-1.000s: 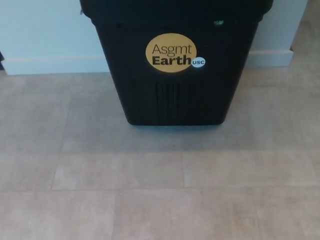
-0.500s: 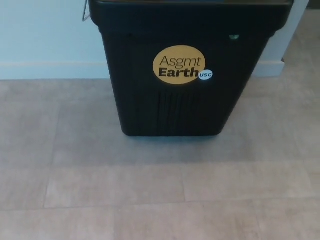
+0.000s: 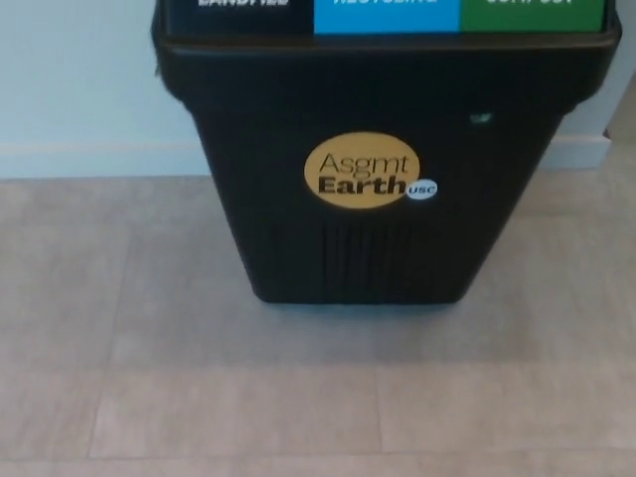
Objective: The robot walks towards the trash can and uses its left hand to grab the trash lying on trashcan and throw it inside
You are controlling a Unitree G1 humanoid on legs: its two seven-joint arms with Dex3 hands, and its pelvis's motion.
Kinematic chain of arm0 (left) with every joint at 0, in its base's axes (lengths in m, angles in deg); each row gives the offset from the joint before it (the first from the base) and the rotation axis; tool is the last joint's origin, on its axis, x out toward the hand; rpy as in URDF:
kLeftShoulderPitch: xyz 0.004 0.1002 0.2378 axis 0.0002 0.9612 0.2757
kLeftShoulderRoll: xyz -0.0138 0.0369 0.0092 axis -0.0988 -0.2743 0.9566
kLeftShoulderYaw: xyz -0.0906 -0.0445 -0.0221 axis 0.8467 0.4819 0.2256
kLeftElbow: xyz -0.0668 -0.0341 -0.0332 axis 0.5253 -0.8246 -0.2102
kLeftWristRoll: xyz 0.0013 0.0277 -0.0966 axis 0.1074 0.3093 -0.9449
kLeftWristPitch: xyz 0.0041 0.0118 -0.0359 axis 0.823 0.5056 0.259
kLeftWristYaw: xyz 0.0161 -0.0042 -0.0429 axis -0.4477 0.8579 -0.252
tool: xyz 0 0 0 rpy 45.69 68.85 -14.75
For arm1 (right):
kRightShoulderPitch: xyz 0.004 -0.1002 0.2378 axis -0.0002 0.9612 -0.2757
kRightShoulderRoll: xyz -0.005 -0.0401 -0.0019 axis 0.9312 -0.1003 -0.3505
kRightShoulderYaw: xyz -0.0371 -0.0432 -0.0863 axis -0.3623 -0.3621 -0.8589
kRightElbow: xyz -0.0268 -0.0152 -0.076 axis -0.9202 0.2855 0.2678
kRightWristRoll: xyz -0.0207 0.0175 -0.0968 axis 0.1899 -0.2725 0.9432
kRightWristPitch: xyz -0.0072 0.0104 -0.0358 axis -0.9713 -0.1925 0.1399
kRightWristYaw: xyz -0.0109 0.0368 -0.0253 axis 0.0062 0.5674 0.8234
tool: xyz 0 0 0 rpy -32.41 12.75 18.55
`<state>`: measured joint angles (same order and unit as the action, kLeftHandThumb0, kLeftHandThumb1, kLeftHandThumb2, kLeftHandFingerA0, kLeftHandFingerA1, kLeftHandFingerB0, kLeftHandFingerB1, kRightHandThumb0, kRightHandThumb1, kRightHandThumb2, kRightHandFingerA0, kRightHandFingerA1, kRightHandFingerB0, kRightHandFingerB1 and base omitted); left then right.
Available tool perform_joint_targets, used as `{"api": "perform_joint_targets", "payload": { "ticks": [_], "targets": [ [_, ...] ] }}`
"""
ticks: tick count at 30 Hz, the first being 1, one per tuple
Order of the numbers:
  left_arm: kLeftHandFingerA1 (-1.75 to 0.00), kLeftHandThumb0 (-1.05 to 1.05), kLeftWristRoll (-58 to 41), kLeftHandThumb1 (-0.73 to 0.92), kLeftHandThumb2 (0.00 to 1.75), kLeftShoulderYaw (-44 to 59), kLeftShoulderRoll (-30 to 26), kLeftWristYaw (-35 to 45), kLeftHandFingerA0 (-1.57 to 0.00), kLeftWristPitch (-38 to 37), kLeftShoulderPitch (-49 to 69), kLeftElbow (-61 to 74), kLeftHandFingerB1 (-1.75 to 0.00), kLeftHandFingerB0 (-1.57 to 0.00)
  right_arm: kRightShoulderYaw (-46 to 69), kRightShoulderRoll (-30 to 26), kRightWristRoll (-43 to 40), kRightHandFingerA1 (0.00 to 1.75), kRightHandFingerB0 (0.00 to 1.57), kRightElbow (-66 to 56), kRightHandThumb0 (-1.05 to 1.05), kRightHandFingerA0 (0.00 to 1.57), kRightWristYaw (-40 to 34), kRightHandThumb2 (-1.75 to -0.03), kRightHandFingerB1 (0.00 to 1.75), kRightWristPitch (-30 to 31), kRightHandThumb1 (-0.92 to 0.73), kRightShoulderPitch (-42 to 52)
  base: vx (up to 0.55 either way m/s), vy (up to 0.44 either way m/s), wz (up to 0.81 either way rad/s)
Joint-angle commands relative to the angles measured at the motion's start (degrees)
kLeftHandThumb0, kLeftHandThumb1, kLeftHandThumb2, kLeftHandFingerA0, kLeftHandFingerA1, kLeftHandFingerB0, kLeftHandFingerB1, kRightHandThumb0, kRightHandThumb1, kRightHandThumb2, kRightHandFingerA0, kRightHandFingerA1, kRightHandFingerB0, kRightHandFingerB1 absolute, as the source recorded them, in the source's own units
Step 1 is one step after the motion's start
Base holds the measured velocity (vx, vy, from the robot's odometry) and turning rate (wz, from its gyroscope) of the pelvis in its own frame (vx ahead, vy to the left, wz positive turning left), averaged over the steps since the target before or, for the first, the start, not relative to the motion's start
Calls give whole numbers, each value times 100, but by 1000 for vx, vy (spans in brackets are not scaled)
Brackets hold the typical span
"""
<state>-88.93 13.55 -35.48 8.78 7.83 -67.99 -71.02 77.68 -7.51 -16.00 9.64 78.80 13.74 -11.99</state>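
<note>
trash can (image 3: pixel 383 149) fills the upper middle of your frame, a black bin that narrows toward its base and stands on the tiled floor (image 3: pixel 199 397). its base sits a little right of centre, about two thirds of the way down the picture. you see a round gold sticker (image 3: pixel 362 171) on its front face reading "asgmt earth", with a small white round badge (image 3: pixel 421 189) touching the sticker's lower right edge. below the sticker, a patch of vertical ribs runs down to the base. along the top edge of the frame, a strip of three labels crosses the bin's rim: black at the left, a blue label (image 3: pixel 386 15) in the middle, and a green label (image 3: pixel 532 13) at the right; their lettering is cut off and you cannot read it. a pale wall (image 3: pixel 75 79) with a light baseboard stands behind the bin on both sides. the top of the bin is out of frame, so you cannot see any trash on it. neither robot hand shows in the picture, so you cannot tell whether either is spread or closed.
</note>
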Motion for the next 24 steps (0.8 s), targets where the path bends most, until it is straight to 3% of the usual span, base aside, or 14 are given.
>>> {"api": "perform_joint_targets", "payload": {
  "ticks": [1,8,10,12,13,14,15,16,17,19,20,22,23,24],
  "targets": [
    [-51,-100,81,33,70,-97,-86,-149,-100,-199,-55,-19,-43,-94,51,-116,-105,48,18,-42,-60,10,277,-73,43,88,-43,42,234,-77,-6],
    [-49,-98,167,33,70,-289,-131,-236,-106,-125,-326,91,-41,-97,132,-63,-107,49,18,-108,-60,13,139,-75,43,-55,-45,8,274,74,-15],
    [-49,-94,149,28,69,-328,-84,-255,-106,-58,-409,188,-41,-95,161,-76,-115,43,23,-180,-56,15,138,-57,34,-137,-57,57,358,281,-30],
    [-44,-100,155,32,72,-386,-57,-193,-112,-129,-420,383,-41,-90,202,-80,-162,50,17,-298,-61,12,214,-76,43,-128,-46,69,360,285,9],
    [-42,-102,112,36,71,-368,-43,-151,-113,-113,-452,419,-39,-89,224,-77,-187,44,24,-314,-57,16,239,-57,34,-137,-57,56,277,144,7],
    [-42,-102,52,36,71,-343,-29,-109,-113,-77,-486,449,-39,-89,251,-72,-210,44,24,-327,-57,16,261,-57,34,-145,-57,42,282,145,-3],
    [-44,-100,33,36,72,-335,-26,-92,-110,-74,-515,454,-41,-89,264,-68,-218,50,18,-340,-60,12,265,-76,43,-130,-45,23,301,131,6],
    [-44,-100,27,36,72,-333,-25,-86,-110,-73,-530,459,-41,-89,272,-66,-221,50,18,-351,-60,12,267,-76,43,-114,-45,13,269,85,11],
    [-49,-96,11,34,73,-321,-27,-65,-101,-121,-544,502,-45,-86,275,-55,-217,47,18,-324,-58,11,266,-74,41,-82,-44,-47,258,48,8],
    [-47,-99,45,34,71,-348,-61,-102,-109,-43,-597,625,-42,-92,165,-57,20,42,27,-261,-60,18,-62,-57,34,-32,-56,-115,263,16,8],
    [-46,-101,78,35,72,-377,-80,-131,-110,41,-620,714,-42,-93,123,-56,108,49,20,-224,-63,14,-201,-76,44,-18,-44,-137,257,-35,10],
    [-46,-101,101,35,72,-403,-87,-148,-110,115,-614,799,-42,-93,120,-51,86,49,20,-194,-63,14,-209,-76,44,-27,-44,-142,276,-65,9],
    [-51,-90,107,30,73,-418,-83,-146,-108,131,-579,896,-46,-90,139,-47,40,43,28,-161,-59,20,-161,-56,34,-50,-55,-150,321,-134,11],
    [-51,-90,114,30,73,-437,-78,-144,-108,155,-532,1024,-46,-90,165,-41,-13,43,28,-116,-59,20,-104,-56,34,-82,-55,-162,359,-97,-58]
  ]
}}
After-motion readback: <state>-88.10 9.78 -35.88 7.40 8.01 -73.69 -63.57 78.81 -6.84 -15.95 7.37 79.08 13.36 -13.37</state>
